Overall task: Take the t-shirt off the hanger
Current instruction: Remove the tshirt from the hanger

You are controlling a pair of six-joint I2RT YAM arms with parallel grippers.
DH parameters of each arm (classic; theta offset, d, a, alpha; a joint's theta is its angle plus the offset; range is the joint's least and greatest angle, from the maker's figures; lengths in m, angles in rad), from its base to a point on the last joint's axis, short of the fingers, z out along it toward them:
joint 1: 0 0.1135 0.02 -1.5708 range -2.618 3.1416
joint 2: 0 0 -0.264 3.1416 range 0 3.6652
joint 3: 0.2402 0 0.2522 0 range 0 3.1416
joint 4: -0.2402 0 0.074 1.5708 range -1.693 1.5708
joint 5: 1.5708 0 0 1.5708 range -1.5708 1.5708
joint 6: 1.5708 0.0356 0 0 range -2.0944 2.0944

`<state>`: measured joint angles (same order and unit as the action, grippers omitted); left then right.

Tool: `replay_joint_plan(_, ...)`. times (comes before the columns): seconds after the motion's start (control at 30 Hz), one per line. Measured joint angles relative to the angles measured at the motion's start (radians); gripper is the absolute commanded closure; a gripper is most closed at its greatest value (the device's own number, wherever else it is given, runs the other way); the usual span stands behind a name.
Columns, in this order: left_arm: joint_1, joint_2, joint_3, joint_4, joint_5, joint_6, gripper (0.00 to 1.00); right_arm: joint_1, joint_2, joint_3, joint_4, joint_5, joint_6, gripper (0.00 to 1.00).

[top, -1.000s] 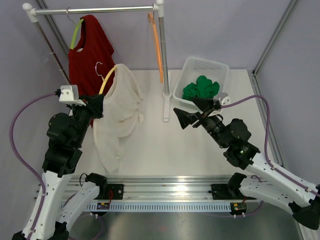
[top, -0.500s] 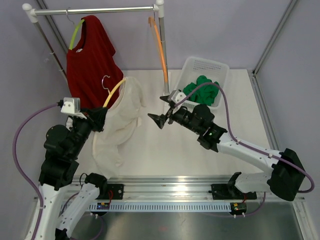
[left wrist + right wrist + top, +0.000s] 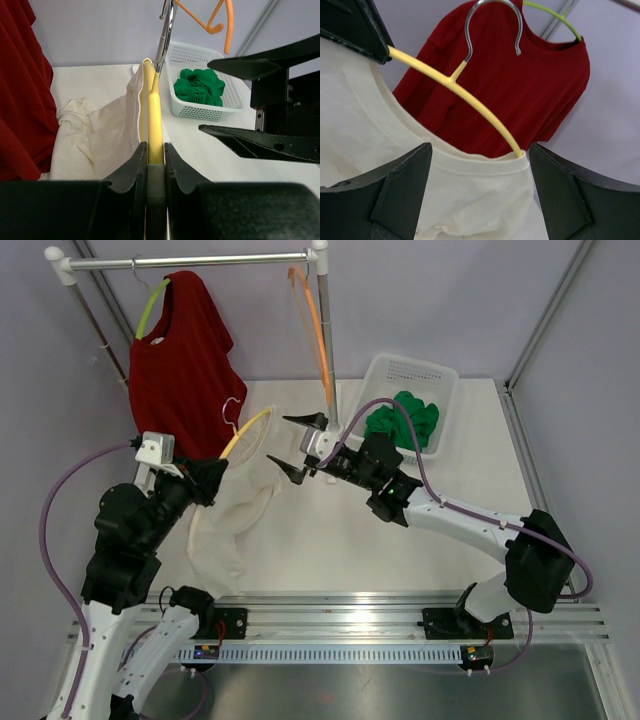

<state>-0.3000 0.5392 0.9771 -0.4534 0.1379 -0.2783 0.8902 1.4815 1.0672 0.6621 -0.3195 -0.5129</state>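
Note:
A cream t-shirt (image 3: 232, 515) hangs on a yellow hanger (image 3: 247, 430) with a metal hook, off the rail and drooping onto the table. My left gripper (image 3: 212, 476) is shut on the hanger's yellow arm (image 3: 154, 125), seen clamped between the fingers in the left wrist view. My right gripper (image 3: 298, 445) is open, its jaws spread wide just short of the shirt's collar (image 3: 485, 165) at the hanger's far end, touching nothing. The hanger (image 3: 470, 97) and its hook show in the right wrist view.
A red t-shirt (image 3: 182, 365) on a green hanger hangs from the rail (image 3: 190, 260) behind. An empty orange hanger (image 3: 316, 325) hangs by the rack's upright post. A white basket (image 3: 432, 380) with a green garment (image 3: 402, 420) stands at the back right.
My right arm has swung left from the basket toward the cream shirt's collar, jaws open. My left gripper has tilted the hanger toward the right and lowered the shirt.

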Motion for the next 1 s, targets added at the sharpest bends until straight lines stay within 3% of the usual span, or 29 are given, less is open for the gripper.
replay_joint_plan(0.07, 0.0, -0.001, 0.0, -0.003, 0.009, 0.0, 1.0, 0.0, 0.025, 0.042, -0.001, -0.021, -0.037, 0.19)
replay_joint_plan(0.43, -0.001, -0.003, 0.0, -0.002, 0.039, 0.0, 1.0, 0.0, 0.185, 0.229, -0.057, -0.043, -0.187, 0.25)
replay_joint_plan(0.8, -0.004, -0.012, 0.0, -0.005, 0.055, -0.001, 1.0, 0.0, 0.263, 0.275, -0.11, -0.004, -0.259, 0.47)
replay_joint_plan(0.87, -0.005, -0.015, 0.0, -0.005, 0.059, -0.001, 1.0, 0.0, 0.263, 0.279, -0.11, 0.003, -0.265, 0.53)
replay_joint_plan(0.97, -0.006, -0.019, 0.0, -0.007, 0.063, -0.001, 1.0, 0.0, 0.263, 0.287, -0.109, 0.017, -0.278, 0.72)
replay_joint_plan(1.0, -0.006, -0.02, 0.0, -0.008, 0.064, -0.001, 1.0, 0.0, 0.263, 0.288, -0.109, 0.021, -0.279, 0.85)
